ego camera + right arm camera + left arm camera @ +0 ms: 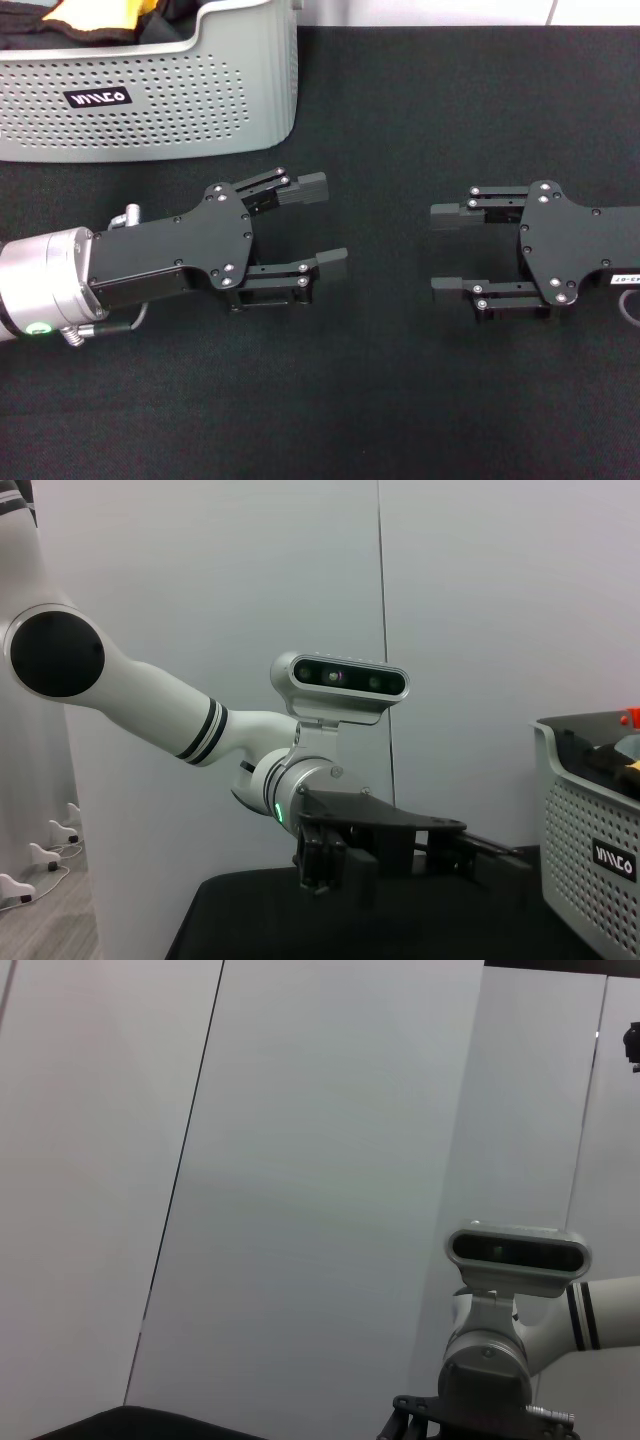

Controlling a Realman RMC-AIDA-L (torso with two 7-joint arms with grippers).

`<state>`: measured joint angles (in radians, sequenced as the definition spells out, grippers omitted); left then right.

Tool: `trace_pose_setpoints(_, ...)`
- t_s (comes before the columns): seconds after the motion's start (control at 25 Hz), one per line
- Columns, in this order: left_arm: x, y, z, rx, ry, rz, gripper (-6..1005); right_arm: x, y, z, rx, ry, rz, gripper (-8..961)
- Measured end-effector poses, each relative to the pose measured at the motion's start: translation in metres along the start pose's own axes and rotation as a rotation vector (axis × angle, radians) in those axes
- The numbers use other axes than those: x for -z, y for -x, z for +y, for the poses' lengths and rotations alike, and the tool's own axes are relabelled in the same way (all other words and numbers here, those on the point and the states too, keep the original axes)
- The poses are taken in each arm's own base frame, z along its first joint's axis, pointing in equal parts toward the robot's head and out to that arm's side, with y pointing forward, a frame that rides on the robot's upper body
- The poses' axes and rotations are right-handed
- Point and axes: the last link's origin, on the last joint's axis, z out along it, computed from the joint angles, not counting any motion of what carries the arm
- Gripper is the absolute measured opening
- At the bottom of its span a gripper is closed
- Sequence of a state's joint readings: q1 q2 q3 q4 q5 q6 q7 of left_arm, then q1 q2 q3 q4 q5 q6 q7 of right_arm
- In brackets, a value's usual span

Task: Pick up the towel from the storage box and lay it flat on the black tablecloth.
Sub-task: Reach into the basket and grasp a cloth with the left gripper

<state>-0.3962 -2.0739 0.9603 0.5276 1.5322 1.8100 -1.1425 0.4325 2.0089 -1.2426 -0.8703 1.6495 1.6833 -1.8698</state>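
Observation:
The storage box (150, 110) is a light grey perforated basket with a black label, at the far left of the head view; it also shows in the right wrist view as the storage box (590, 850). A yellow fold of the towel (90, 18) lies inside it beside some dark cloth. The black tablecloth (400, 400) covers the table. My left gripper (322, 224) hovers high over the cloth just in front of the box, open and holding nothing. My right gripper (446, 252) faces it from the right, also open and holding nothing.
The white wall panels run along the back behind the cloth. The left wrist view shows grey wall panels, the right arm with its wrist camera (515, 1250) and a bit of the black cloth. The right wrist view shows my left arm (150, 700) in front of a wall.

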Motion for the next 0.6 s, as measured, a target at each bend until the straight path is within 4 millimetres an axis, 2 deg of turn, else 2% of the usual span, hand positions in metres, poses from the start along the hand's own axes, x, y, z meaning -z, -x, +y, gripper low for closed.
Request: trace_pose_setpoints(0.6, 0.0004, 0.0017, 0.0003, 0.044, -0.015, 0.012, 879, 0.0007, -0.0031, 0.0008, -0.015, -0.008, -0.003, 659)
